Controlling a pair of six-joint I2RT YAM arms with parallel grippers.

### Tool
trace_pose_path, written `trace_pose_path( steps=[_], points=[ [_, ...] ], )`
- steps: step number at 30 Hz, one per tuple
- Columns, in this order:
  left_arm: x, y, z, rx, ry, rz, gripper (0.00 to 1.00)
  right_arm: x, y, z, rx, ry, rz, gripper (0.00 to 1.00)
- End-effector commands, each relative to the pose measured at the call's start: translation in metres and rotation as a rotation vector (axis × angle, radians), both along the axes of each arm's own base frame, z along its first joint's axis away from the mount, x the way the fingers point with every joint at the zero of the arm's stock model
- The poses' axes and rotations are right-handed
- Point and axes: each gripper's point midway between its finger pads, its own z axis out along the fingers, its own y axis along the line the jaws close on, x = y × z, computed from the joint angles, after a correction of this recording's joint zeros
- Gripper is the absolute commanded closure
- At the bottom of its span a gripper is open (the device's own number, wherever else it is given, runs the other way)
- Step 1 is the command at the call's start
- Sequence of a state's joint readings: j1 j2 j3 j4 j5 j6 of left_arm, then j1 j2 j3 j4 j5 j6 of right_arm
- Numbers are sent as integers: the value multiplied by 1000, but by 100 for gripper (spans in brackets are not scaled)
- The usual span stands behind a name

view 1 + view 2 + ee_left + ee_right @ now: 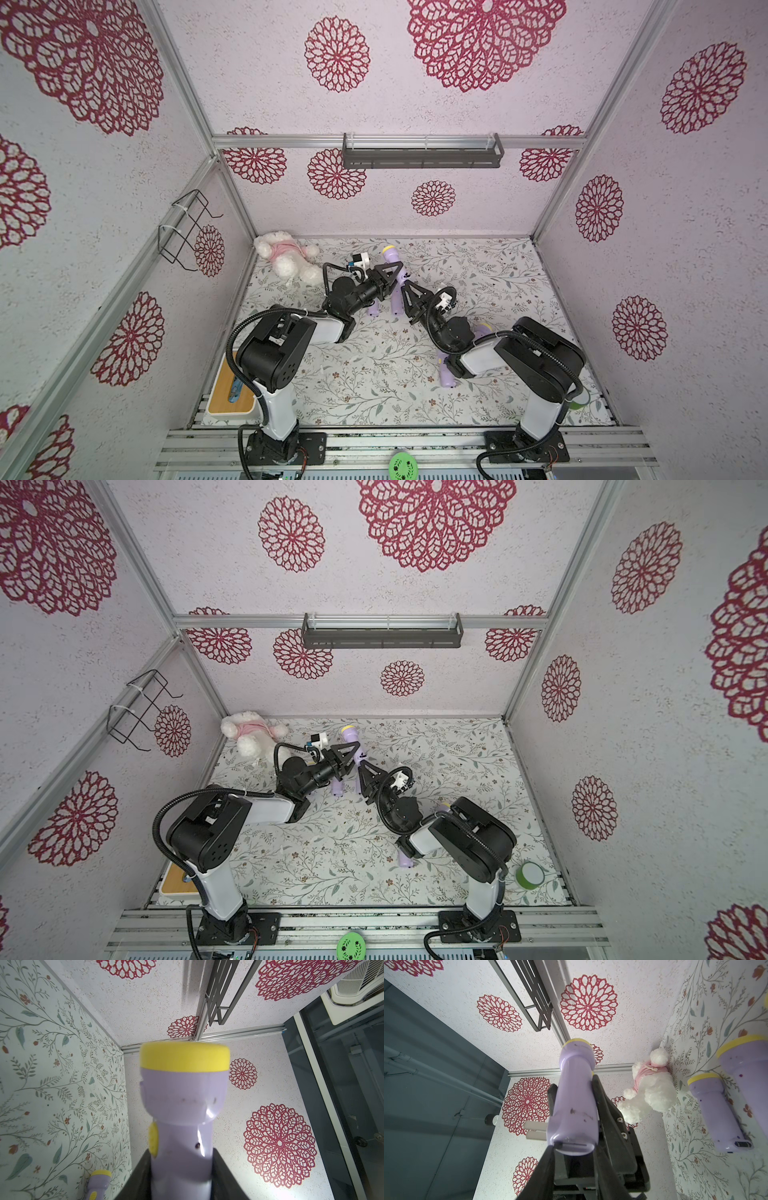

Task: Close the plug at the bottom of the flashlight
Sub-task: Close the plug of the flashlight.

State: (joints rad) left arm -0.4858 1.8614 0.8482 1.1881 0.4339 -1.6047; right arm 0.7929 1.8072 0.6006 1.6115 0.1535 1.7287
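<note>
Grips the purple flashlight [390,252] mid-body with the left tool [181,1153], jaws drawn narrow on it, clear of the tabletop [374,374] at far centre, yellow head pointing far. Pinches its near bottom end with the right tool [573,1147], nearly closed, one fingertip [550,1153] against the plug [573,1144]. Has two more flashlights [372,308] lying just beneath, a third flashlight [448,376] near right, a plush toy [286,257] far left.

The flashlight [180,1126] is smooth, glossy plastic, the plush toy [652,1093] fluffy cloth, the frame rails [270,142] matt metal.
</note>
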Motion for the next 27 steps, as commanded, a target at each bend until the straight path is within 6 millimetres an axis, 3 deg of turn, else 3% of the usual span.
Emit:
trace_pose_path(
  steps=[1,16,27],
  points=[
    [-23,-21,25,-57,-79,-110,100,-2,-1,30,82,-74,0,68],
    [-30,-28,33,-76,-105,-142,100,0,-2,26,78,-65,-12,63],
    [-36,-32,40,-90,-125,-161,100,2,-3,28,76,-73,-25,67]
  ],
)
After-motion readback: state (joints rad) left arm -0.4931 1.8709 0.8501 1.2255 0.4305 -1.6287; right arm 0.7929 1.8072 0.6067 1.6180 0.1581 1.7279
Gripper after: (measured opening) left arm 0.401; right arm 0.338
